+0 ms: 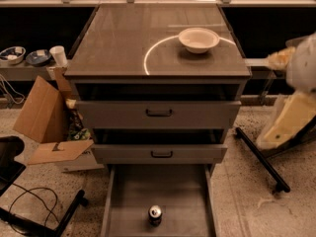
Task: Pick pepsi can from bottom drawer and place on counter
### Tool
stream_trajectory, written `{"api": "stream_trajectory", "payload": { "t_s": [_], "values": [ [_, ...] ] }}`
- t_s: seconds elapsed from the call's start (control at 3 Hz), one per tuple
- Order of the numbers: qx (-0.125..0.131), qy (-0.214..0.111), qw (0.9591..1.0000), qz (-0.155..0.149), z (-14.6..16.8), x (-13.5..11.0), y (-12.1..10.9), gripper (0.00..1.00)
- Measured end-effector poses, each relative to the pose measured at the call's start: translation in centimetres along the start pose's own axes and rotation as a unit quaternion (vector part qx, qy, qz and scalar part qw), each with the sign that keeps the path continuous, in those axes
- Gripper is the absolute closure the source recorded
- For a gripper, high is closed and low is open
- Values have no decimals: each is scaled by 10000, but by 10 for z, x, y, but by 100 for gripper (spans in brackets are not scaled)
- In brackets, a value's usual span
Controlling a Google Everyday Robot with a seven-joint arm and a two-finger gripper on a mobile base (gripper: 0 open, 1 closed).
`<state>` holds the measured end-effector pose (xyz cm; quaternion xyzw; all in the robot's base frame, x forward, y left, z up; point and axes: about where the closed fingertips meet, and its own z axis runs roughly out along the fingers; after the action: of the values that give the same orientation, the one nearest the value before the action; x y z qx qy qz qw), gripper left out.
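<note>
Far left of pale gripper claw [289, 122]: open brown cardboard box [43, 115] on floor, white paper cup [59, 56] just above it. Well left of claw, higher up: glossy grey-brown counter slab [123, 38] w/ thin white arc, round white bowl [198, 39] on its claw-side half. Below and left of claw: wide grey metal bottom drawer [128, 201] pulled open, small dark blue pepsi can [155, 215] upright on its floor, silver lid up, well apart from claw. Claw at right edge, beside cabinet, holding nothing seen; wide or narrow, can't tell.

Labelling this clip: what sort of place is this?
Probably a robotics lab: grey metal drawer cabinet, open brown cardboard box, black cables on speckled floor. The claw hangs at the right edge.
</note>
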<state>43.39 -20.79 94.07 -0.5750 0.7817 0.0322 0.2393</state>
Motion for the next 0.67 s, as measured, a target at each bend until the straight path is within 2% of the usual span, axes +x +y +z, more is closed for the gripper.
{"api": "stream_trajectory", "payload": {
  "t_s": [0.33, 0.67],
  "values": [
    [-309, -810, 9952, 455, 64, 13, 35, 0],
    [-599, -1810, 9778, 865, 154, 11, 68, 0]
  ]
}}
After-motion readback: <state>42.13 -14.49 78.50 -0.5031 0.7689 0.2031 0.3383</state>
